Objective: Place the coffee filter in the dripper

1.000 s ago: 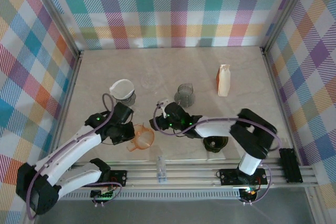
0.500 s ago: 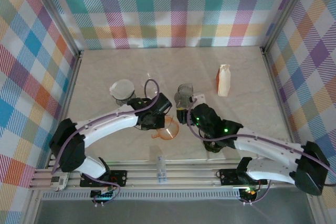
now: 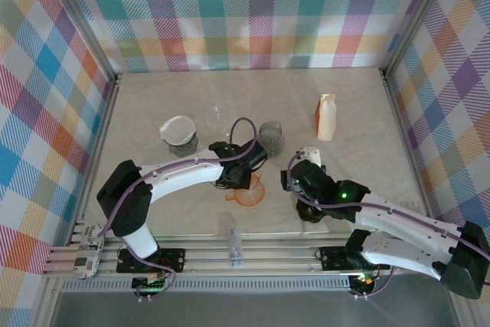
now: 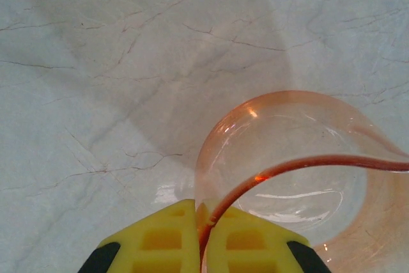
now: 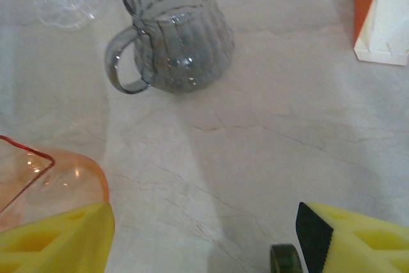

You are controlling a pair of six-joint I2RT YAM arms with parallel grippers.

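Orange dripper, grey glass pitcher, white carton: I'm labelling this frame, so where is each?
orange dripper (image 4: pixel 281 139), left wrist view, on its translucent wall
grey glass pitcher (image 5: pixel 185 49), right wrist view, on its ribbed body
white carton (image 3: pixel 328 120), top external view, its front face

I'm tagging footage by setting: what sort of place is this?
Probably a lab test cell, not a real kitchen: plaid cloth walls on an aluminium frame enclose a marble-look tabletop, with two robot arms bolted to a rail and coffee props like the orange dripper.
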